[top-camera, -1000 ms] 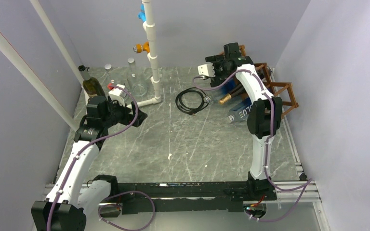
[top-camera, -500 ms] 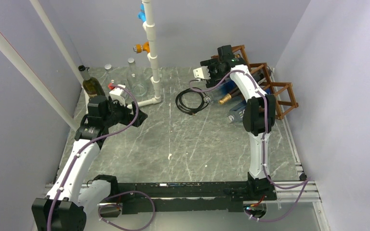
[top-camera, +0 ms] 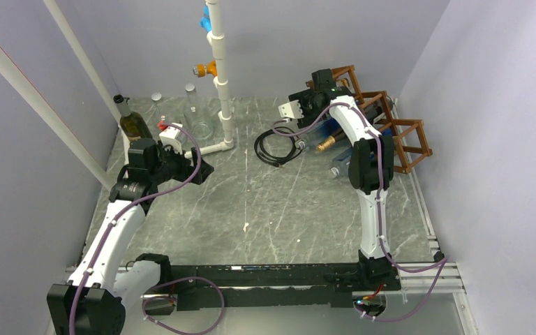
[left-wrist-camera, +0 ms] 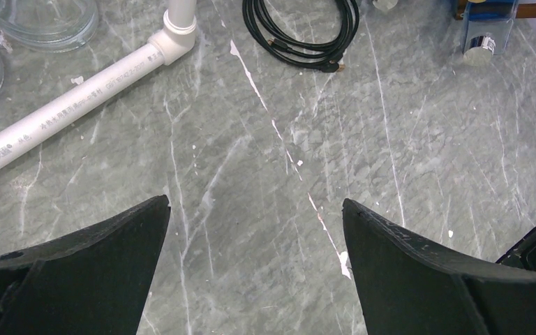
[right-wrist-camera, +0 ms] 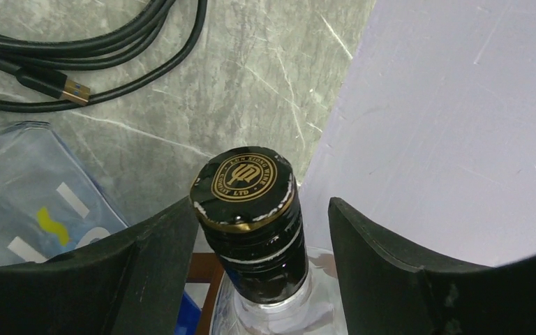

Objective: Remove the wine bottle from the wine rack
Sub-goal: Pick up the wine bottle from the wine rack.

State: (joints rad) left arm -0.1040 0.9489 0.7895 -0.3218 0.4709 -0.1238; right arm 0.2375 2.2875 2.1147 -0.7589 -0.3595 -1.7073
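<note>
The wine bottle is clear glass with a black, gold-printed cap, and its neck points toward the right wrist camera. It lies in the reddish-brown wine rack, whose wood shows just below the neck. My right gripper straddles the cap: the left finger touches it, while the right finger stands a little off, so the jaws are open. In the top view this gripper covers the bottle at the rack's far end. My left gripper hangs wide open over bare table.
A coiled black cable lies left of the rack. Beside the rack rest a gold-necked bottle and a blue bottle. A white pipe stand, glass jars and a dark bottle fill the back left.
My right gripper has moved in over the rack's far end and its jaws have narrowed around the bottle's cap. The left arm has stayed still.
</note>
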